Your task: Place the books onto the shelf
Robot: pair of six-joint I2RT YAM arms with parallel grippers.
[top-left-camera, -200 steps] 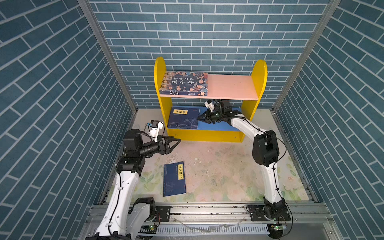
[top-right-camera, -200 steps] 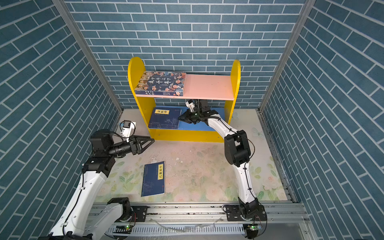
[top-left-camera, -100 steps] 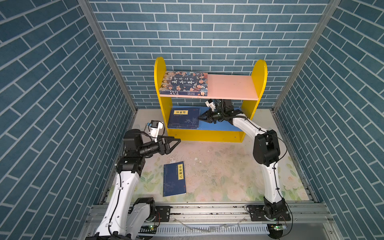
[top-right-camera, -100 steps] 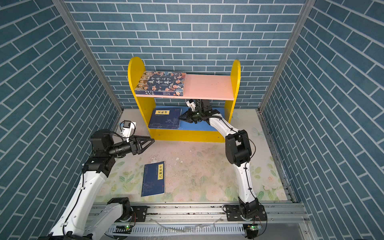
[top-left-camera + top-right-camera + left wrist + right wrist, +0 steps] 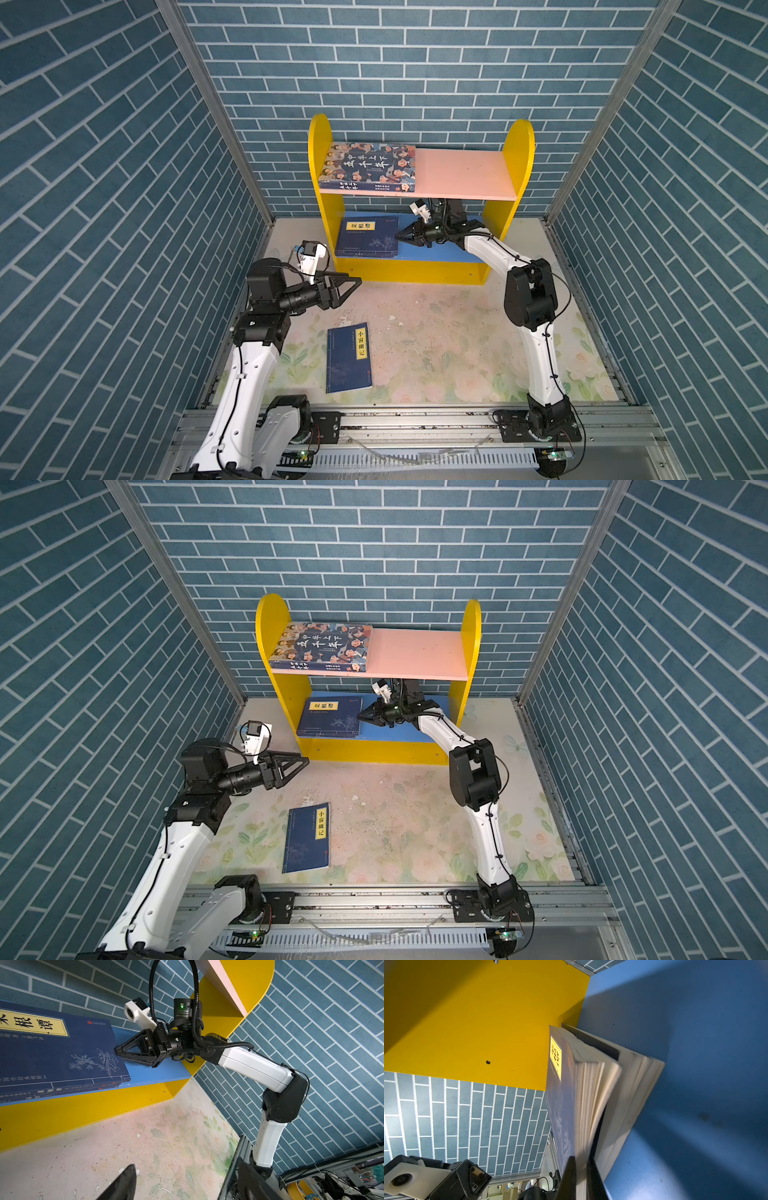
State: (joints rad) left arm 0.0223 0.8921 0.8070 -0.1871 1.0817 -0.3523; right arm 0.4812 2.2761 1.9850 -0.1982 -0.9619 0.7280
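1. Shelf (image 5: 407, 272): stood at the back of the tabletop (image 5: 436, 332), against the brick-pattern wall.

2. Pink board (image 5: 461, 172): carried the large book (image 5: 368, 166) lying flat at its left end. The cover showed cartoon faces and read 中华上下五千年, and the spine facing forward carried the same title.

3. Blue board (image 5: 436, 251): carried a stack (image 5: 365, 237) of navy books at its left end, beside the yellow side panel. In the left wrist view three spines showed at its front edge. The top book (image 5: 62, 1049) carried a yellow label reading 菜根谭, a small red seal mark and a pale flower drawing. The small print under the label could not be read.

4. Right gripper (image 5: 397, 237): reached under the pink board. Its fingers (image 5: 568, 1176) were clamped together on the open page edge of the top book, with pale pages visible between them. This edge stood lifted slightly off the stack.

5. Loose book (image 5: 348, 359): lay flat on the tabletop, well in front of the shelf, with a yellow label reading 小窗幽记.

6. Left gripper (image 5: 355, 282): hovered above the tabletop near the left front corner of the shelf, with jaws apart and nothing held.
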